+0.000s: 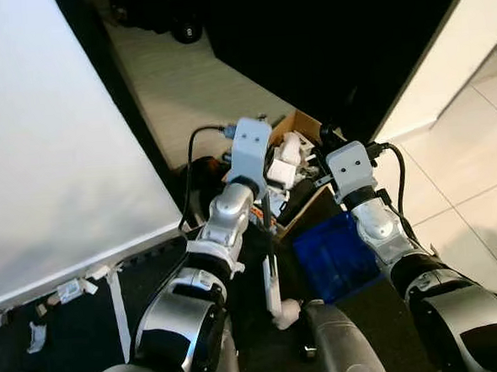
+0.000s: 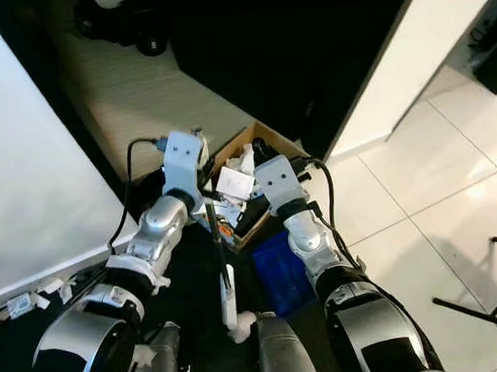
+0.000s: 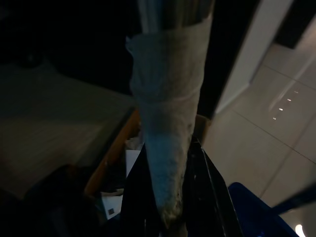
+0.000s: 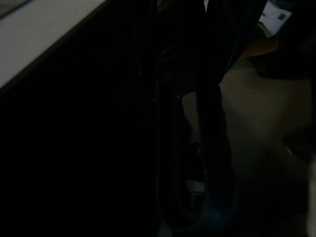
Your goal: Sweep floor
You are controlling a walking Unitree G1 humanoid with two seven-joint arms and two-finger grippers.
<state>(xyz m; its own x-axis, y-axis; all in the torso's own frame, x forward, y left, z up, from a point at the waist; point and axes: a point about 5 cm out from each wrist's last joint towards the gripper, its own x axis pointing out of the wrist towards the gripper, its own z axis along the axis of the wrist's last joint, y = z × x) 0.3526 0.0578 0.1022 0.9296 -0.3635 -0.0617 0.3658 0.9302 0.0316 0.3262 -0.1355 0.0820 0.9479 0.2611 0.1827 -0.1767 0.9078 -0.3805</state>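
Note:
My left gripper (image 3: 170, 207) is shut on the broom handle (image 3: 168, 138), which is wrapped in white cloth where the black fingers (image 3: 210, 197) clamp it. In the left eye view the thin handle (image 1: 269, 235) runs down between my arms to a white end (image 1: 278, 306). A blue dustpan (image 1: 337, 252) sits below my right forearm. My right gripper (image 1: 319, 166) reaches beside an open cardboard box (image 1: 302, 122) holding crumpled white paper (image 1: 282, 163). The right wrist view is very dark; its fingers (image 4: 212, 128) are only outlines.
A large white panel (image 1: 51, 139) stands on the left, with paper scraps (image 1: 73, 288) on the dark floor at its foot. A dark cabinet (image 1: 324, 38) lies ahead. Light tiles (image 1: 475, 164) spread to the right, wood flooring (image 1: 183, 80) beyond. Black stand legs (image 2: 492, 306) cross the tiles.

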